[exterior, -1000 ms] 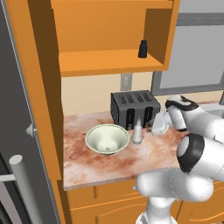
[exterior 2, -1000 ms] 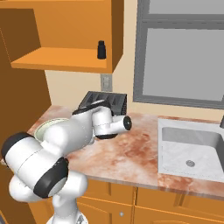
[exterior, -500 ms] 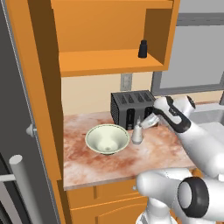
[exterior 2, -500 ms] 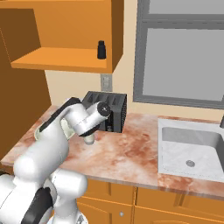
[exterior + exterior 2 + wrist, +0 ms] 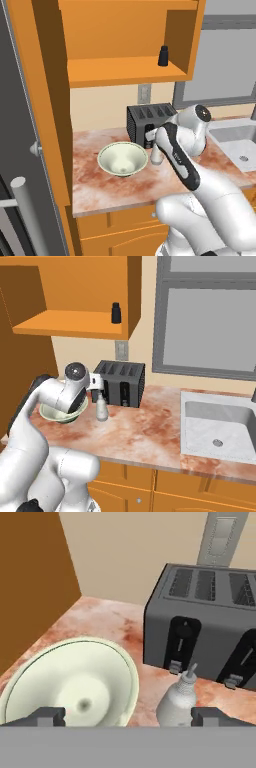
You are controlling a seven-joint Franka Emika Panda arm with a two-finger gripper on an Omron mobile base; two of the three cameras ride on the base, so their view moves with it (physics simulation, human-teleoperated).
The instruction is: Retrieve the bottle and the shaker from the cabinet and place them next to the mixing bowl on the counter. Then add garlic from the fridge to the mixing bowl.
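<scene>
Fingers (image 5: 50, 716) spread wide apart, clamped on nothing, hovering low over the worktop (image 5: 145, 431). Just beyond, mixing bowl (image 5: 75, 682) sitting mouth up, with the bottle (image 5: 178, 699) standing just beside it, long axis upright, nozzle pointing up. Behind both, dark toaster (image 5: 210, 622). Farther up, on the cabinet shelf (image 5: 125, 70), shaker (image 5: 163, 56) standing upright.
</scene>
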